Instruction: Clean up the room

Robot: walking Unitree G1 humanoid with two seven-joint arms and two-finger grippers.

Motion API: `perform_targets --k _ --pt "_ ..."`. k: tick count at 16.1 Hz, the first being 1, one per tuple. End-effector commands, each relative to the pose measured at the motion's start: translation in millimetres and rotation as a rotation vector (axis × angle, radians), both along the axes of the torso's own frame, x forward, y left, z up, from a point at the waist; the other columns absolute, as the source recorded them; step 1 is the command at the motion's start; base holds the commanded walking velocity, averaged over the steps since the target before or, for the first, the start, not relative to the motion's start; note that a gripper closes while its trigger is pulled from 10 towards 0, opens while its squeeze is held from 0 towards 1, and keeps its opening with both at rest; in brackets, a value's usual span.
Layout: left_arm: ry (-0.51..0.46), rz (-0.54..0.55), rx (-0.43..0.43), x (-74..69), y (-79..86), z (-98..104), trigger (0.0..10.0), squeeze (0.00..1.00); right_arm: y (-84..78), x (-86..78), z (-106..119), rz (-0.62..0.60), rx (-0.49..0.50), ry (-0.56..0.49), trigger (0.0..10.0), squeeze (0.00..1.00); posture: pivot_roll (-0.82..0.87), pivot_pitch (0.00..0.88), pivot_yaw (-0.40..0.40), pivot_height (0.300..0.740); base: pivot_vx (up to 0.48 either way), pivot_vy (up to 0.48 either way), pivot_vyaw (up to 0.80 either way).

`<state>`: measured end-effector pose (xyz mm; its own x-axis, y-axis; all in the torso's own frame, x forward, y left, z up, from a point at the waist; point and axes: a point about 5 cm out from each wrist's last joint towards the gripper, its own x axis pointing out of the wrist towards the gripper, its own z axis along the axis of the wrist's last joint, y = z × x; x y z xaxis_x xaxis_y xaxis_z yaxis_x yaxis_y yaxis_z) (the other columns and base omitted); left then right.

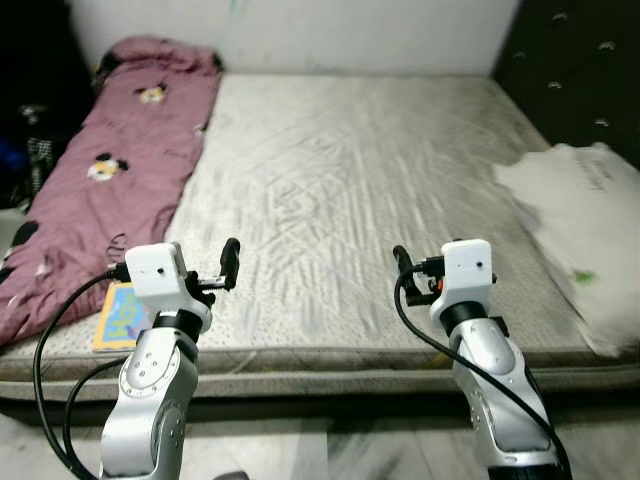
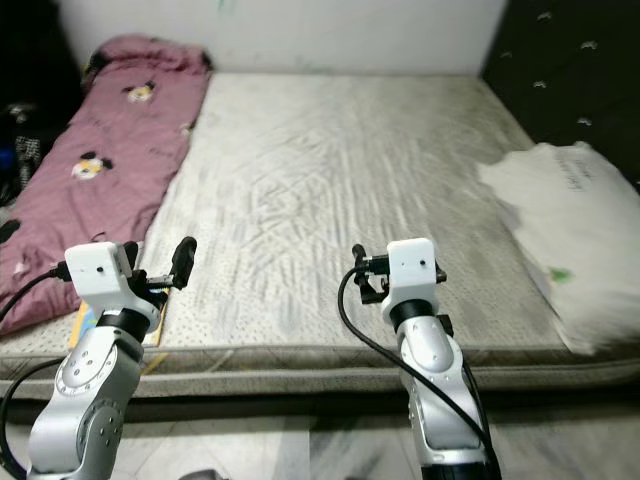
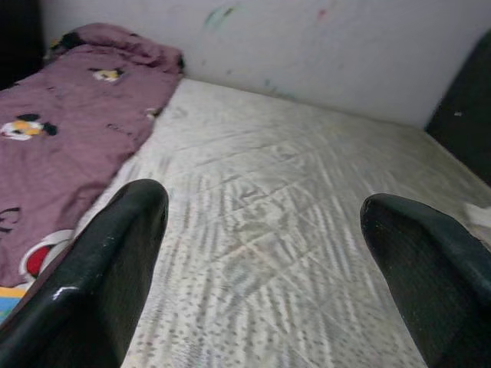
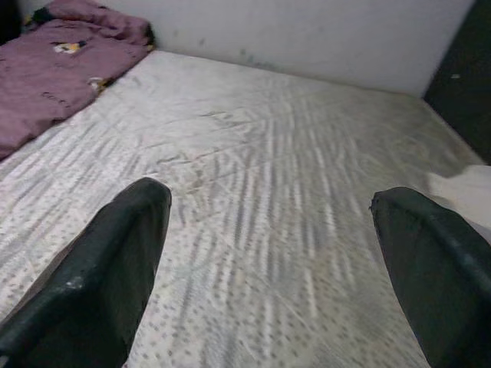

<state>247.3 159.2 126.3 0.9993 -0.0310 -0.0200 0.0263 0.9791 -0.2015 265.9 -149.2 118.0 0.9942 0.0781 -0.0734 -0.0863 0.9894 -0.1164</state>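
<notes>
A bare grey-white mattress (image 1: 350, 170) lies on a dark bed base in front of me. Along its left side stretches a mauve blanket (image 1: 120, 170) printed with cartoon mice, bunched up at the far wall. A white pillow (image 1: 585, 230) rests on the right edge of the mattress. A yellow and blue picture book (image 1: 120, 315) lies at the near left corner, partly on the blanket. My left gripper (image 1: 225, 268) hovers open over the near edge, holding nothing. My right gripper (image 1: 405, 268) is level with it to the right, also open; its fingers (image 4: 123, 253) stand wide apart.
A white wall (image 1: 350, 30) runs behind the mattress. A dark padded panel (image 1: 580, 70) stands at the back right. Dark clutter (image 1: 30, 150) sits in shadow left of the blanket. Pale floor (image 1: 330, 450) shows below the mattress edge.
</notes>
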Motion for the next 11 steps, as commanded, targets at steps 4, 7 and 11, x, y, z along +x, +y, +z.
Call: perform_targets --k 4,7,11 --pt "-0.013 0.003 0.001 0.5 1.7 3.2 10.0 0.0 0.2 0.7 2.5 0.002 0.005 -0.002 10.0 0.0 0.01 0.0 -0.014 0.74 0.31 0.0 0.0" --pt "0.005 0.013 0.008 1.4 2.8 1.2 10.0 0.0 0.3 1.1 2.1 0.003 0.005 0.001 10.0 0.0 0.01 0.0 -0.014 0.74 0.0 0.0 0.0" --pt "0.015 0.021 0.017 2.0 3.6 -0.4 10.0 0.0 1.0 1.5 0.7 0.008 0.007 0.009 10.0 0.0 0.01 0.0 -0.013 0.74 0.0 0.0 0.0"
